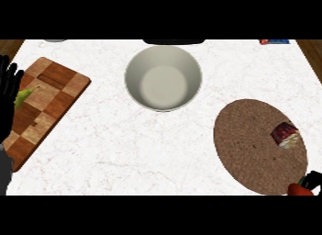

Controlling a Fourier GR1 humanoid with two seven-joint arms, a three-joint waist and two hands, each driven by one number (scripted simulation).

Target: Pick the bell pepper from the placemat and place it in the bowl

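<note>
Right hand [320,180] at near right corner, mostly cut off, fingers curled round red bell pepper [297,188] at near edge of brown round placemat [251,151]. Small dark red-and-cream item [285,135] lies on placemat's right part. Empty cream bowl [163,81] far centre, well apart from pepper. Left hand [2,98] open, fingers up, resting at left edge over checkered cutting board [45,103]; greenish item [23,96] just beside it on board
</note>
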